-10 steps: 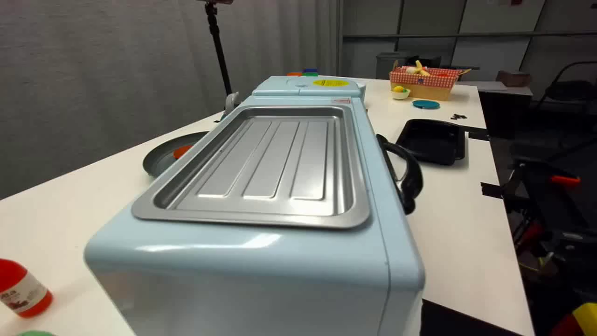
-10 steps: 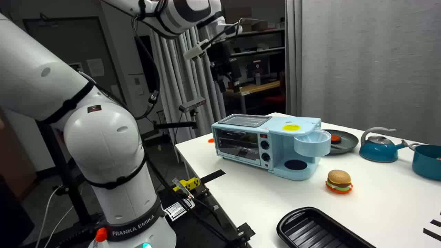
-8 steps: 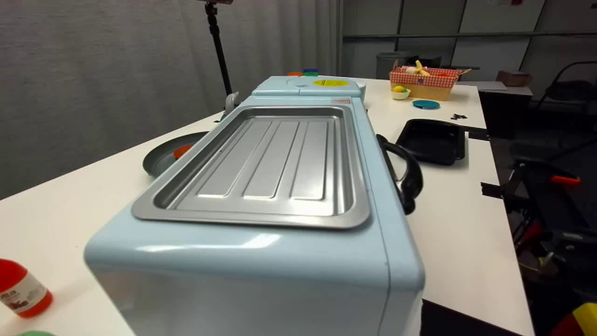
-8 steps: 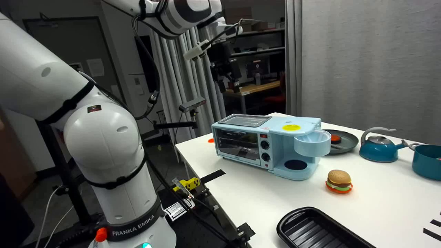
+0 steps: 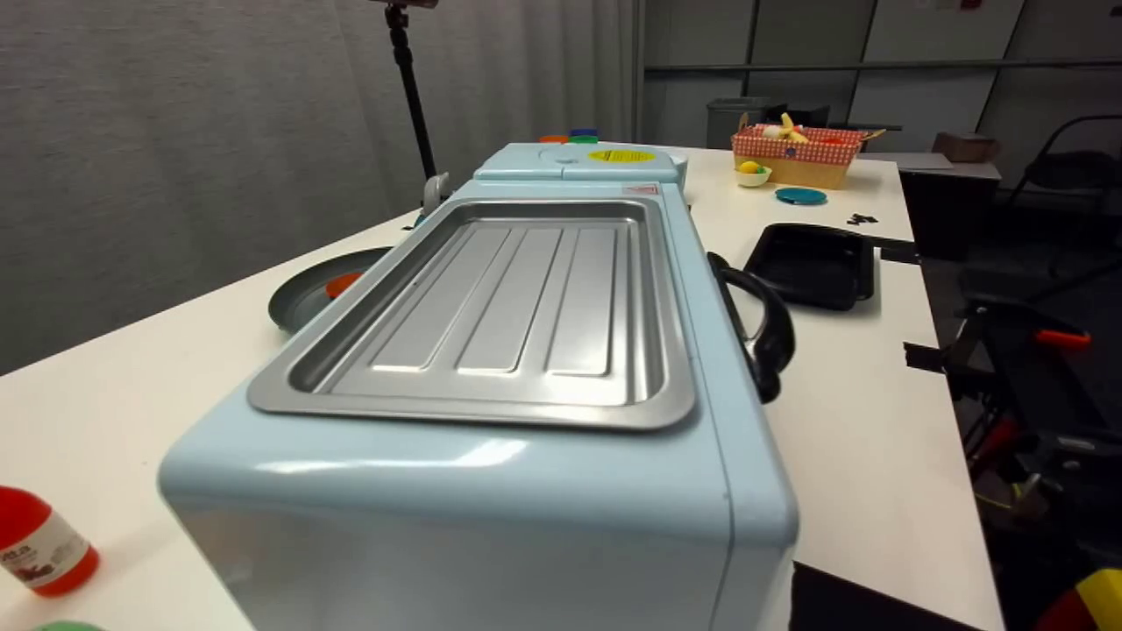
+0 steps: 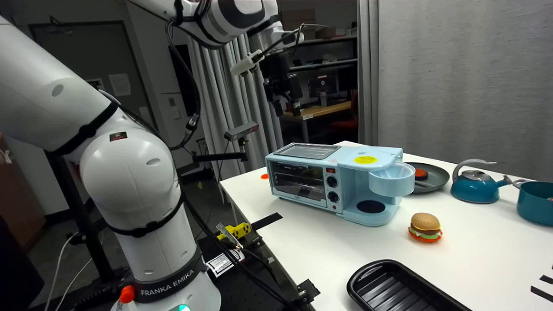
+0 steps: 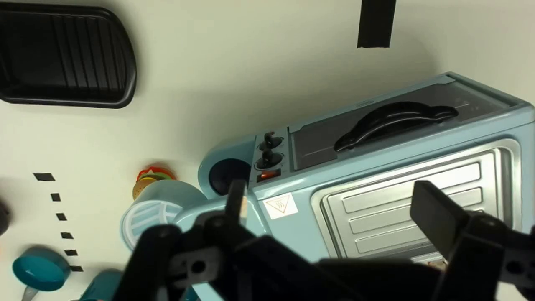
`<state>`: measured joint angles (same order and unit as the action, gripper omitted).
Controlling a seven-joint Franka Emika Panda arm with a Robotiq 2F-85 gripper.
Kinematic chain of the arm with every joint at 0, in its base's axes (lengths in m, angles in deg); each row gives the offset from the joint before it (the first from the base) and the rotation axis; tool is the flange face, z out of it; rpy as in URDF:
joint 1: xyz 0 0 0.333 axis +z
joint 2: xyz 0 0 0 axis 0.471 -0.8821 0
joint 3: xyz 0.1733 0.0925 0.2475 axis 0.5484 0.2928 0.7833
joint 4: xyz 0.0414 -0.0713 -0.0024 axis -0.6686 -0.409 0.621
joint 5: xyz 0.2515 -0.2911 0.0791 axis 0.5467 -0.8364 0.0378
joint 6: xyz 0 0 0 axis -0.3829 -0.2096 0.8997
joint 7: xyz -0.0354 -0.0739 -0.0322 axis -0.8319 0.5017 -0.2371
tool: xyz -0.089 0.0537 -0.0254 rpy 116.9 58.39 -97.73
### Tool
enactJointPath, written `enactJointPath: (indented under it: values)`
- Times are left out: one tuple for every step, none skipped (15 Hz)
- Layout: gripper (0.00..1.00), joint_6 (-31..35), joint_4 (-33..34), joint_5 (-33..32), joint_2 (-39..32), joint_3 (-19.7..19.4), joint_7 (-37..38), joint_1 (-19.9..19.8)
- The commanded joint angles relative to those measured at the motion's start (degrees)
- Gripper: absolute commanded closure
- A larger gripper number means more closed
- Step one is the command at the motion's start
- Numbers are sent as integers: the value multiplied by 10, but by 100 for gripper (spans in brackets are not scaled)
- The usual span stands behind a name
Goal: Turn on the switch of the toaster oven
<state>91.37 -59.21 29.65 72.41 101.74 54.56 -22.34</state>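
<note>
"Above the oven (image 6: 343, 185), well apart from it, we are hanging the gripper (image 7: 332, 202), its jaws spread and nothing between them. Why so high?"

"We are probably leaving ourselves room to line up. The oven is standing on the table (image 6: 328, 248), its front facing the arm (image 6: 131, 185), so the switch (image 7: 268, 175) is showing to our side, just above the knobs (image 7: 268, 159)."

"In the wrist view it is showing orange. Are we calling it on?"

"We are not; it may be only reflecting, and we cannot tell. Nothing is touching it."

"What is standing in the way?"

"The handle (image 7: 393, 110) is jutting from the door (image 7: 322, 138) near the knobs, and the bowl (image 6: 392, 185) is sticking out at the oven's end. We are wanting a path between, perhaps with the jaws brought together; spread, they may be catching something."

"And the rest?"

"The burger (image 6: 425, 227) is sitting near the bowl, the skillet (image 6: 438, 178) is lying behind the oven, the kettle (image 6: 473, 190) and pot (image 6: 533, 207) are standing farther along, and the black pan (image 6: 393, 285) is lying well apart. None is blocking us, we are judging."
</note>
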Motion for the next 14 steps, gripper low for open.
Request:
enactJointPath:
  values:
    - [0, -1, 1, -4, -1, -6, 3, 6]
    - [0, -1, 1, -4, -1, -6, 3, 6]
    - [0, 1, 0, -5, -3, -5, 5, 5]
    - [0, 4, -2, -9, -4, -4, 7, 2]
    - [0, 6, -4, -15, -6, -3, 9, -1]
    - [0, 9, -8, -18, -8, -4, 10, -3]
    - [0, 11, -11, -23, -10, -4, 12, -4]
    - [0, 15, -15, -25, -13, -7, 11, -5]
    - [0, 17, -19, -29, -16, -8, 12, -7]
    - [0, 22, -26, -30, -20, -11, 10, -7]
    - [0, 26, -32, -31, -24, -14, 9, -8]
    - [0, 32, -39, -31, -30, -17, 9, -10]
    - [0, 39, -46, -31, -37, -21, 8, -12]
    - [0, 47, -53, -33, -44, -25, 7, -15]
